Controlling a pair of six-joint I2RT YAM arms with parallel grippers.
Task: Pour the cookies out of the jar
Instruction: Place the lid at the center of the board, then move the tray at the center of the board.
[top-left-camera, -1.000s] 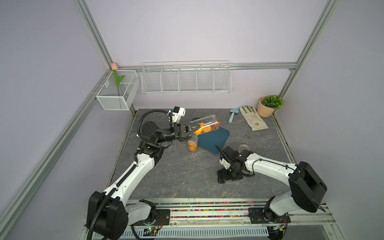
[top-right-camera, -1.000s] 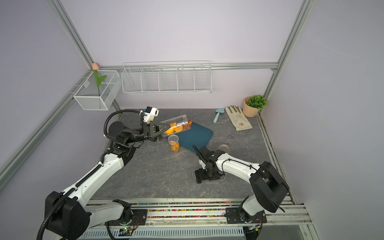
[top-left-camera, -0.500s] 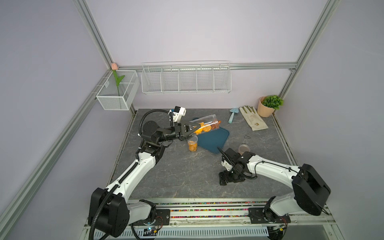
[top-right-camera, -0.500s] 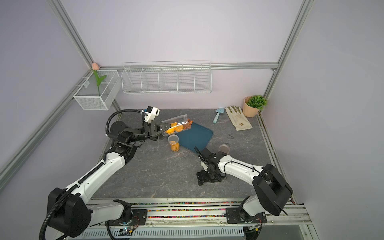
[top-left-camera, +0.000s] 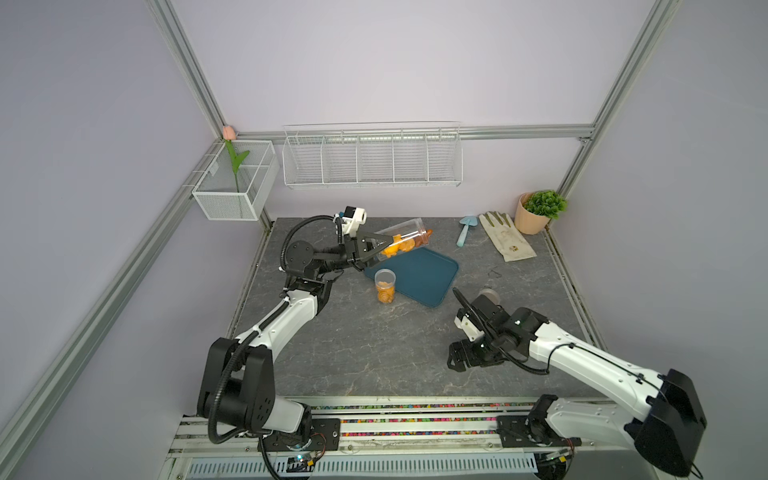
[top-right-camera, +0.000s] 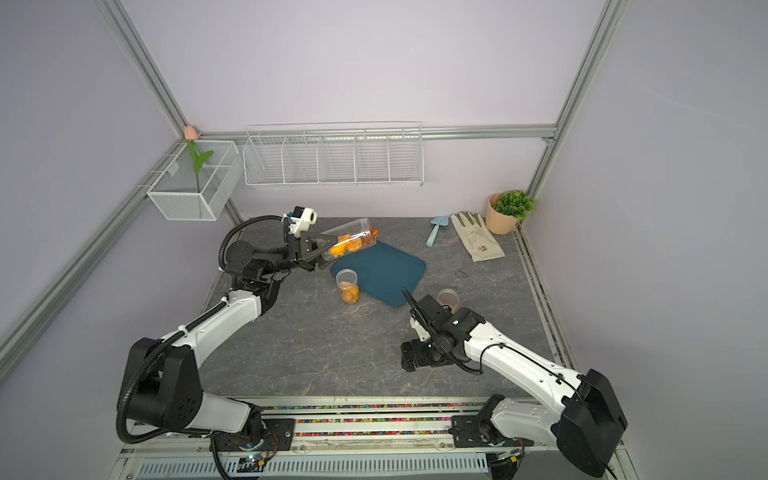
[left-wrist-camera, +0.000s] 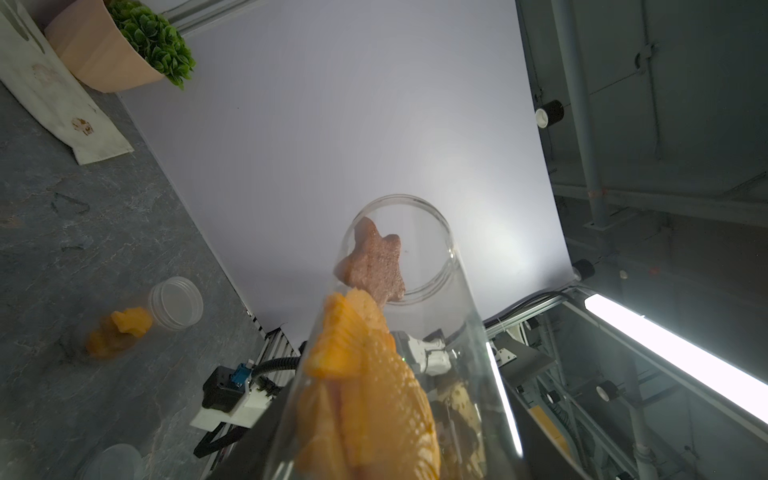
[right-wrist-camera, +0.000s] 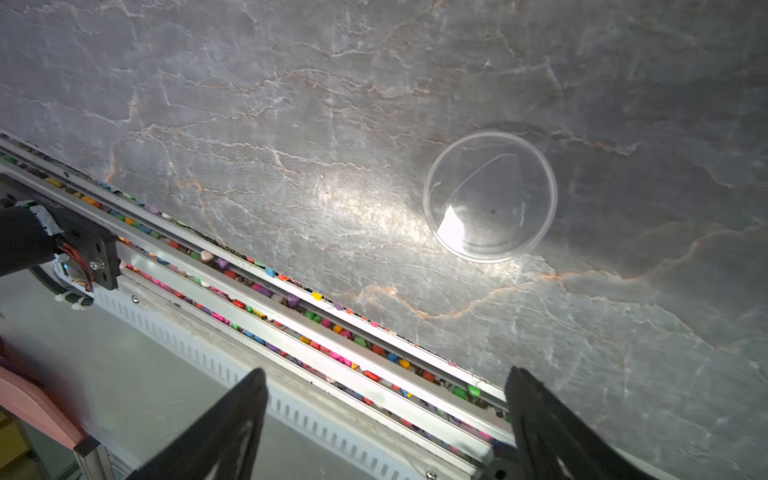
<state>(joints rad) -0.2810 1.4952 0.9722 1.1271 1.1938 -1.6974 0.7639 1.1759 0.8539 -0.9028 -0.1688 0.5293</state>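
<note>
Cookies remain inside the tilted jar, clenched in the left hand over the tray. Tilt is unchanged, with the brown star near the mouth. Right hand, released, has withdrawn slightly.

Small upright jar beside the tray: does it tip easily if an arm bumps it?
Probably. The small jar is taller than wide and looks like thin clear plastic, so it is likely light. The orange cookies sit low in it, which should steady it somewhat. Being round, it would likely roll on the table once down, perhaps against the tray.
</note>
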